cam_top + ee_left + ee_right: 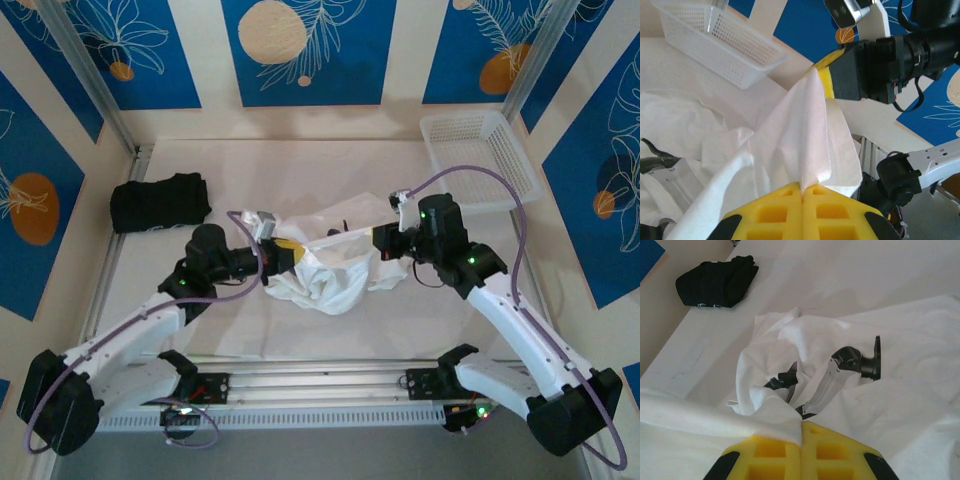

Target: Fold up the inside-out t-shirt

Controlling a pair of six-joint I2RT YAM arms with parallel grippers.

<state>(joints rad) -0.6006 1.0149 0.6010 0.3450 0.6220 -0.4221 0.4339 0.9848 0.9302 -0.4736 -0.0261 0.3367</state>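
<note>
Across the pale table (300, 165), the inside-out t-shirt (325, 282) lay bunched at the centre between the two arms. One edge was lifted off the heap and drawn into a taut band. A white basket (462, 116) stood well apart at the far right corner, and a black folded garment (160, 203) sat at the far left edge. The left gripper (291, 245) had its yellow jaws pressed together on one end of that band. The right gripper (377, 240) was clamped just as tightly on the other end. The work appeared to be at an early stage, with the cloth picked up and stretched and no fold yet made. The bulk of the shirt was crumpled beneath the grippers, so the next move would likely call for both arms to lift and spread together, keeping the tension even so the thin cloth neither slipped from a pinch nor dragged the heap into a worse tangle. The overhead view alone gave the layout, showing the band spanning from arm to arm. The left wrist view showed the ridge of cloth running up into the opposite yellow pad, with the basket beyond. The right wrist view looked down on the rumpled folds on the table, with the black garment in the background.
</note>
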